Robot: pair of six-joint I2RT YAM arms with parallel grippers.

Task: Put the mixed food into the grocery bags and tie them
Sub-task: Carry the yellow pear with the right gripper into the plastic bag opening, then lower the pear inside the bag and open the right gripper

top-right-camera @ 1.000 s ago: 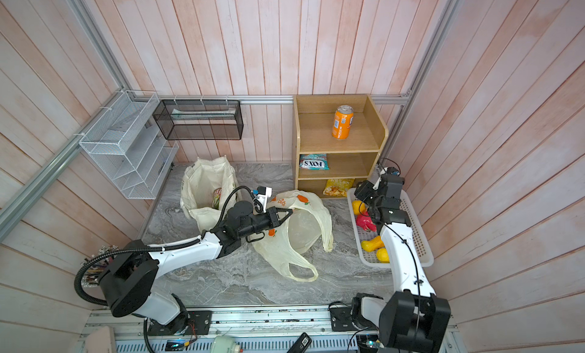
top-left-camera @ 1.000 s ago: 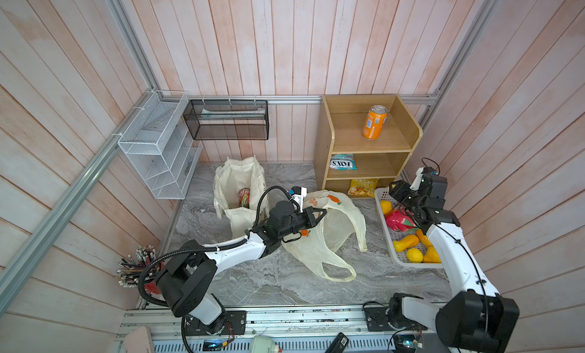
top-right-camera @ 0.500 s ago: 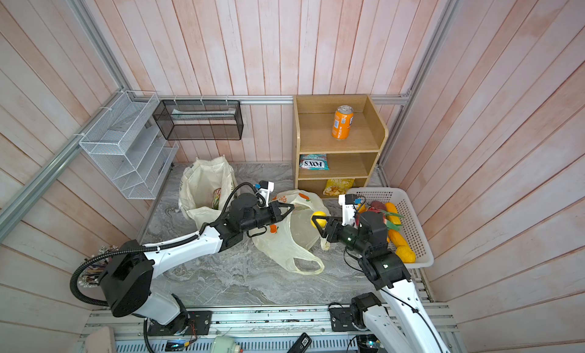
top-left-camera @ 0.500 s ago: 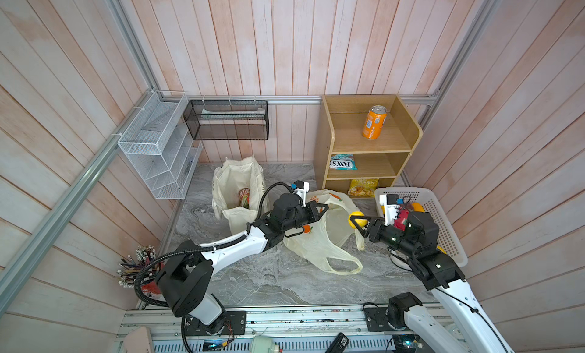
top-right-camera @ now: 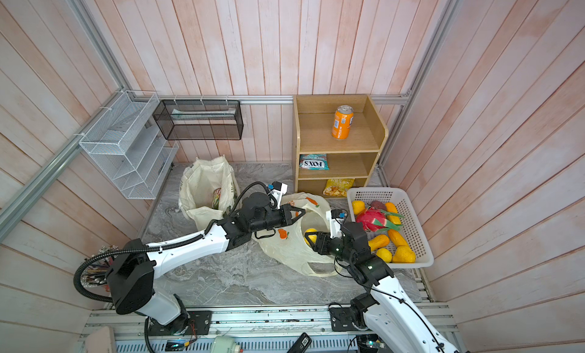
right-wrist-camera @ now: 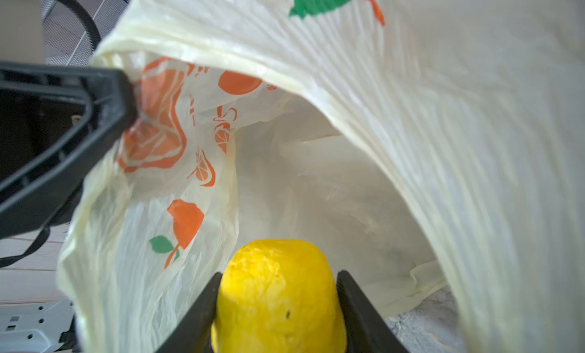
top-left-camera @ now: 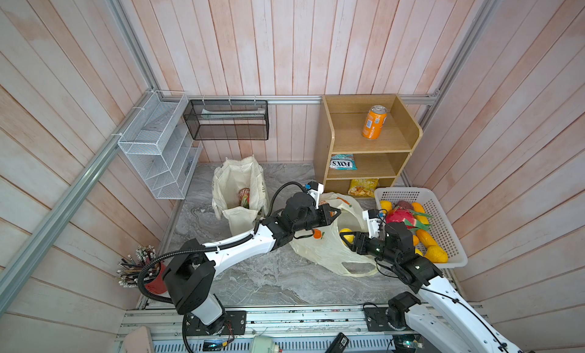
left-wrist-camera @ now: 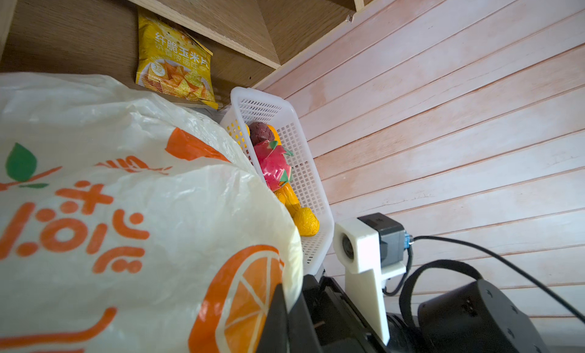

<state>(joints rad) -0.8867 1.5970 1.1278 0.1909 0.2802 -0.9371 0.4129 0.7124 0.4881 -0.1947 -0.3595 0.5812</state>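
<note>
The left arm [top-left-camera: 235,249] stretches low and nearly straight toward the middle. The left gripper [top-left-camera: 333,213] has its fingers pinched tight on the rim of the plastic bag [top-left-camera: 329,250]. The right arm [top-left-camera: 440,288] bends in from the right side. The right gripper [top-left-camera: 346,239] points toward the left one, its fingers [right-wrist-camera: 199,316] partly spread and clamped on a yellow fruit [right-wrist-camera: 278,297].

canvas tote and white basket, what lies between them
Both top views show the plastic bag, rim pinched by the left hand, and the right hand holding a yellow fruit at its mouth.
</note>
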